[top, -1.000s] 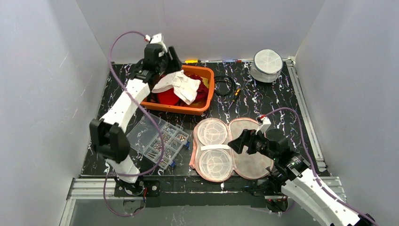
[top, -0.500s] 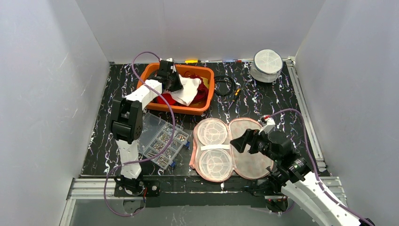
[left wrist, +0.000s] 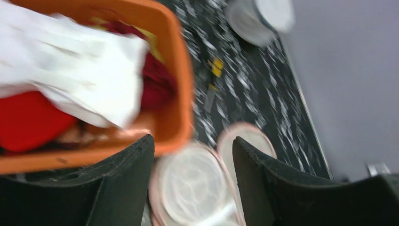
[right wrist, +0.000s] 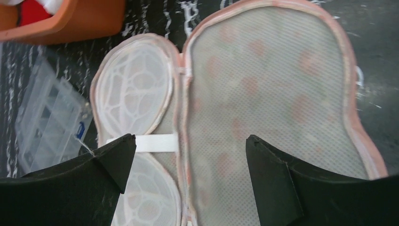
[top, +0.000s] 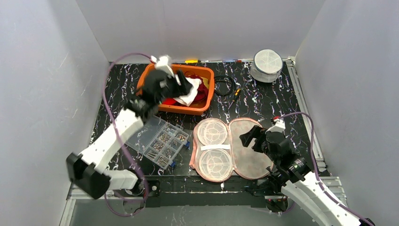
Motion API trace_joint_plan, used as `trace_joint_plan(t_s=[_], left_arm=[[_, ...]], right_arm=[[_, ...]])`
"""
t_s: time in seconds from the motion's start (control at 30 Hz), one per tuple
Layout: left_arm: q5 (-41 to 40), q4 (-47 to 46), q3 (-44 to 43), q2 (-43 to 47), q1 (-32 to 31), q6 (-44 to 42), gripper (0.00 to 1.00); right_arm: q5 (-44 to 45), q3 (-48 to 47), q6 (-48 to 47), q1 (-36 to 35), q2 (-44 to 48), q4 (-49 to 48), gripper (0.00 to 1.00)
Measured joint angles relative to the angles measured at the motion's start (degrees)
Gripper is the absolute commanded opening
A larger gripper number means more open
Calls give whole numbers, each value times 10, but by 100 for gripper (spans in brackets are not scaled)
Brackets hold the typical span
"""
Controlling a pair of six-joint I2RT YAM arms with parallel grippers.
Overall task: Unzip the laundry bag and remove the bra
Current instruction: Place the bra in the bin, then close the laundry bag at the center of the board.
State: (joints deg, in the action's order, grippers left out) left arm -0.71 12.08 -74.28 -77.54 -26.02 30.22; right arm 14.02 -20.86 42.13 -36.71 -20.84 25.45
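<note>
The pink-trimmed laundry bag (top: 244, 153) lies unzipped and spread flat at the table's middle. Its left half holds two white cup frames and a white strap. A white garment (top: 193, 87), which looks like the bra, rests on red cloth in the orange bin (top: 211, 84). My left gripper (top: 181, 86) hovers open over the bin's front, with nothing between its fingers. The left wrist view is blurred, with that gripper (left wrist: 193, 146) over the bin (left wrist: 181, 94), the garment (left wrist: 80, 75) and the bag (left wrist: 193, 181). My right gripper (top: 251, 137) hangs open and empty just above the bag's mesh half (right wrist: 263, 94); in its own view the right gripper (right wrist: 190, 140) straddles the bag's middle seam.
A clear organiser box (top: 162, 141) of small parts sits left of the bag and also shows as the organiser box (right wrist: 42, 122) in the right wrist view. A round white mesh container (top: 267, 63) stands back right. A black cable (top: 225, 84) and a screwdriver (top: 236, 92) lie beside the bin.
My left gripper dipped into the bin, closed, then opened again and drew back toward the bin's front; the white garment stays in the bin. My right gripper shifted slightly right.
</note>
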Motion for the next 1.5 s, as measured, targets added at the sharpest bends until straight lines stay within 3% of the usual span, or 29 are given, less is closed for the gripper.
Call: trace_joint_plan(t_s=[0.13,0.3,0.47,0.63,0.83,1.07,1.3,1.5], left_arm=[[-51,-1,114,116,-198,5,65],[-100,29,272,168,-293,41,67],[-115,39,321,197,-353,70,67],[-107,-21,393,231,-402,110,66],[-69,-94,493,259,-405,166,64],[-58,-108,514,326,-405,196,62],[-53,-102,543,396,-405,228,61],[-54,-85,549,424,-405,236,61]], right_arm=[[88,0,42,0,-13,28,91],[169,-7,88,0,-104,66,92],[220,-8,126,0,-140,88,88],[269,-15,156,3,-146,101,82],[295,-30,164,25,-193,102,81],[244,-23,164,91,-302,40,75],[229,11,167,112,-317,-16,50],[230,21,180,116,-321,-42,4]])
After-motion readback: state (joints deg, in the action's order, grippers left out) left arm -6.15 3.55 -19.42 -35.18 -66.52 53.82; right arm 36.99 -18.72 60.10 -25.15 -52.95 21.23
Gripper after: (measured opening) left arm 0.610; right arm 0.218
